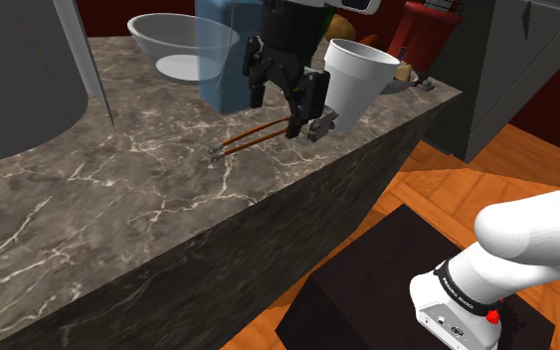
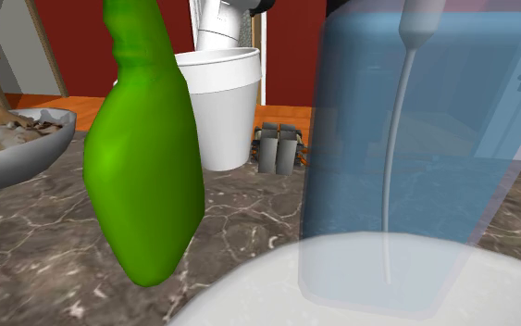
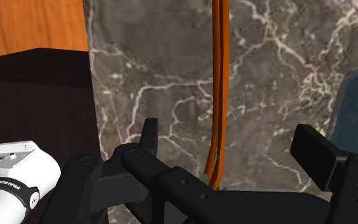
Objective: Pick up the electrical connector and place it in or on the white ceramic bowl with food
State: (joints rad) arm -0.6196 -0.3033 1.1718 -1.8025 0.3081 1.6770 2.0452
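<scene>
The electrical connector is a pair of orange wires [image 1: 253,136] with small grey plugs at both ends, lying on the marble counter [image 1: 118,199]. One grey plug [image 2: 279,148] sits beside the white cup [image 2: 221,102]. My gripper [image 1: 285,111] hangs open just above the wires near the cup. In the wrist view the orange wires [image 3: 217,95] run between the two fingers of the gripper [image 3: 231,143], touching neither. The bowl with food [image 2: 13,148] stands past the cup, and only its edge [image 1: 407,80] peeks out behind the cup in the shoulder view.
A blue see-through container [image 1: 230,50] stands right behind the gripper, with a pale empty bowl [image 1: 183,45] beside it. A green pin-shaped object [image 2: 142,157] rises near the cup. The counter's edge [image 1: 367,149] drops to an orange floor above the dark stand [image 1: 387,288].
</scene>
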